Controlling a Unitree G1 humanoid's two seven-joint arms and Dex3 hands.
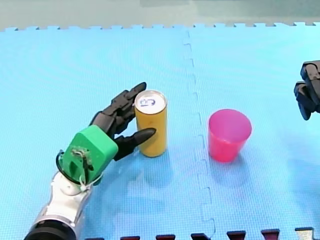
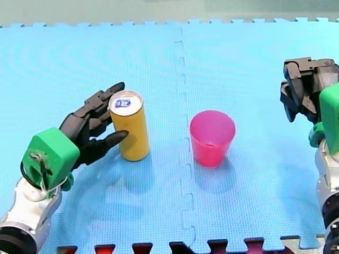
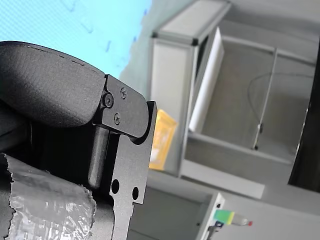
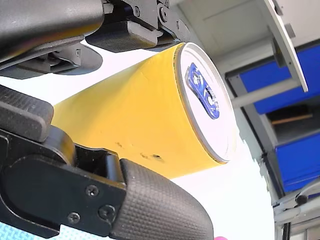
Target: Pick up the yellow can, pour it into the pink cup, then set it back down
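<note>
The yellow can (image 1: 152, 126) stands upright on the blue mat, its silver top with a blue mark facing up. My left hand (image 1: 131, 116) brackets it from the left: the fingers (image 2: 98, 103) reach behind its upper part and the thumb (image 1: 142, 136) lies against its front. In the second wrist view the can (image 4: 145, 125) lies between the thumb (image 4: 155, 205) and the upper fingers (image 4: 120, 37), with a sliver of gap along part of them. The pink cup (image 1: 229, 134) stands upright to the can's right. My right hand (image 2: 302, 87) hovers at the right edge, well away from the cup.
The blue foam mat (image 1: 100, 60) has a jigsaw seam (image 1: 192, 75) running front to back between can and cup. Dark red pieces (image 2: 212, 246) line the front edge. The first wrist view shows metal shelving (image 3: 210, 100) beyond the mat.
</note>
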